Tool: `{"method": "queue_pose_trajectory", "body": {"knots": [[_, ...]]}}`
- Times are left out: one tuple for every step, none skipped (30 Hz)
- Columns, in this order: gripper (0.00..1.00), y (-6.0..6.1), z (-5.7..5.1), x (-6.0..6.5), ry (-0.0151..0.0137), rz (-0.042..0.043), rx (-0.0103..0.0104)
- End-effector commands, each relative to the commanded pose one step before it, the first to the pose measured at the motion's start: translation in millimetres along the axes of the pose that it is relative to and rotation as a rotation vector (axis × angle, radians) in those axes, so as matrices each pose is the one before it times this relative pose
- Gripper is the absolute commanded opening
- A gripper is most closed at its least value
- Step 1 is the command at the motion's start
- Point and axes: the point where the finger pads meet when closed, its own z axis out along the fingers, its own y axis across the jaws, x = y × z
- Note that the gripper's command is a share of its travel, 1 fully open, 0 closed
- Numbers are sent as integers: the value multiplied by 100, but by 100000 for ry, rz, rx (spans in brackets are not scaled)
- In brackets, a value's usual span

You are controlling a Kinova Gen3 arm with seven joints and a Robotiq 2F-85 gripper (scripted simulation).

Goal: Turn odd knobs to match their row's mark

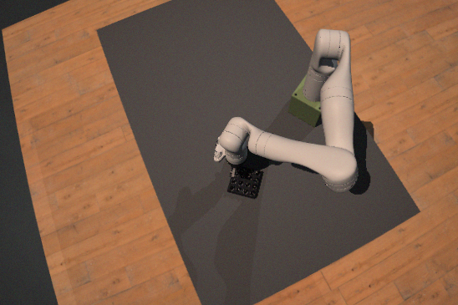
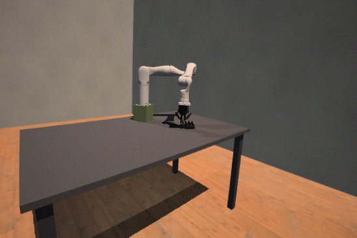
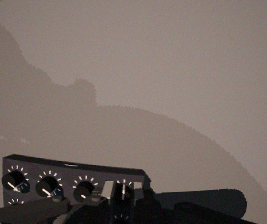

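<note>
The dark knob box (image 1: 256, 190) (image 2: 191, 128) (image 3: 101, 176) stands on the table. In the wrist view, a slot, apparently the socket, shows on its rear side, at the top, so the row there is row A. My gripper (image 3: 123, 195) (image 2: 183, 123) points down at the box, its two narrow-set fingertips on opposite sides of knob A4 (image 3: 124, 196), seemingly touching it. A4's white line points up, toward the middle mark. The lines of knob A1 (image 3: 13, 180) and knob A2 (image 3: 46, 186) slant to the lower right. Knob A3's (image 3: 83, 192) line is unclear. Most lower rows are hidden by the gripper.
The arm's green base block (image 1: 304, 109) (image 2: 143, 113) stands on the dark table (image 1: 180, 65) (image 2: 107, 152), apart from the box. The arm reaches over from it, and its shadow falls on and around the box. Knob A3 stands close beside the left fingertip in the wrist view.
</note>
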Motion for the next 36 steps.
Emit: {"method": "queue_pose_trajectory", "body": {"knots": [[8,-45,-55,23,58,70,128],[8,0,0,0,0,53,0],[8,0,0,0,0,68,0],[8,0,0,0,0,84,0],[8,0,0,0,0,0,0],[8,0,0,0,0,0,0],[8,0,0,0,0,101,0],[8,0,0,0,0,119,0],[8,0,0,0,0,139,0],[8,0,0,0,0,160,0],[8,0,0,0,0,183,0],[8,0,0,0,0,206,0],[8,0,0,0,0,230,0],[8,0,0,0,0,256,0],[8,0,0,0,0,282,0],[8,0,0,0,0,309,0],[8,0,0,0,0,337,0],[8,0,0,0,0,366,0],[8,0,0,0,0,395,0],[8,0,0,0,0,424,0],[8,0,0,0,0,454,0],[8,0,0,0,0,0,0],[8,0,0,0,0,0,0],[8,0,0,0,0,486,0],[8,0,0,0,0,517,0],[8,0,0,0,0,549,0],[8,0,0,0,0,581,0],[8,0,0,0,0,614,0],[8,0,0,0,0,647,0],[8,0,0,0,0,680,0],[8,0,0,0,0,713,0],[8,0,0,0,0,747,0],[8,0,0,0,0,780,0],[8,0,0,0,0,814,0],[8,0,0,0,0,848,0],[8,0,0,0,0,881,0]]}}
